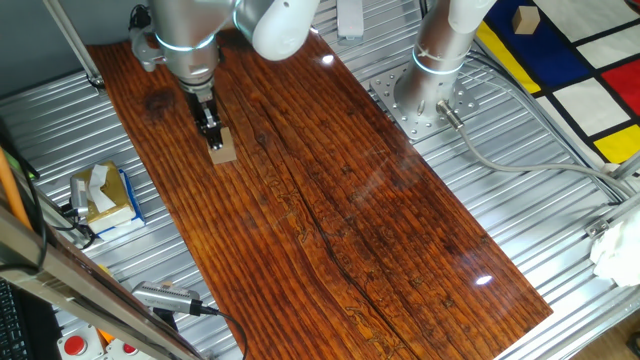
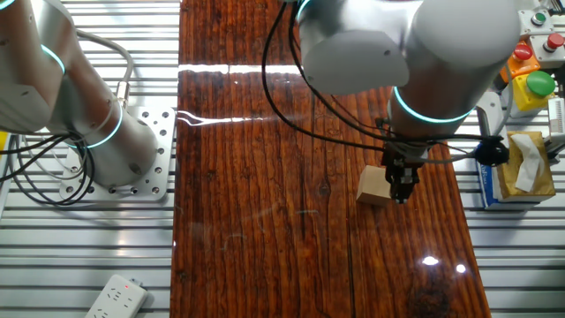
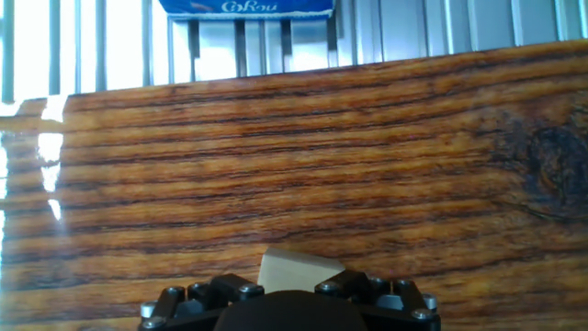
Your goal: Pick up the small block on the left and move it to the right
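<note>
Block position first: in one fixed view I see the small block (image 1: 222, 149) flat on the wooden tabletop (image 1: 340, 220) in the upper left of the frame, edges slightly skewed to the grain, no clear long axis. The gripper (image 1: 210, 128) stands over its upper edge; I cannot tell how wide the fingers sit. A tissue box (image 1: 103, 197) lies at left, off the board.

From the other fixed view, the block (image 2: 374, 186) sits right of centre, the gripper (image 2: 402, 187) hanging above it, just to its right.

Through the hand view, the block (image 3: 296, 269) peeks up at bottom centre.
</note>
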Robot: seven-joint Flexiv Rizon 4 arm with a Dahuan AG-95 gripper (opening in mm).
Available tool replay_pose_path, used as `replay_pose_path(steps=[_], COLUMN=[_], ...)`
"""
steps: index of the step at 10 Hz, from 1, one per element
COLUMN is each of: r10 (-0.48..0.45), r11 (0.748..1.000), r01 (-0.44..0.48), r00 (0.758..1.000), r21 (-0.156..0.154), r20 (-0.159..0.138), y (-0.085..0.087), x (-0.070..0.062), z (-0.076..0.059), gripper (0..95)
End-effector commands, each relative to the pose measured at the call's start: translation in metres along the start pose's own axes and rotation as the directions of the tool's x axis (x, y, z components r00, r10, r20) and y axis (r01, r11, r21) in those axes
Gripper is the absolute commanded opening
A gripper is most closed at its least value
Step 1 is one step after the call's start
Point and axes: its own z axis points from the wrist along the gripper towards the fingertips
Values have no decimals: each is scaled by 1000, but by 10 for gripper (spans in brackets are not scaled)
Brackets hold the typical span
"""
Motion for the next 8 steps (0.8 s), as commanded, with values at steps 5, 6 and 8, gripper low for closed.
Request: replay_pose_path(steps=[5, 6, 8], r10=[-53, -54, -50], r11=[999, 999, 999], r01=[53, 54, 50], r00=[999, 998, 999], r21=[-1, -1, -3], r20=[14, 15, 21], y=[1, 1, 1], x=[0, 0, 0], z=[-1, -1, -1], gripper=[760, 760, 760])
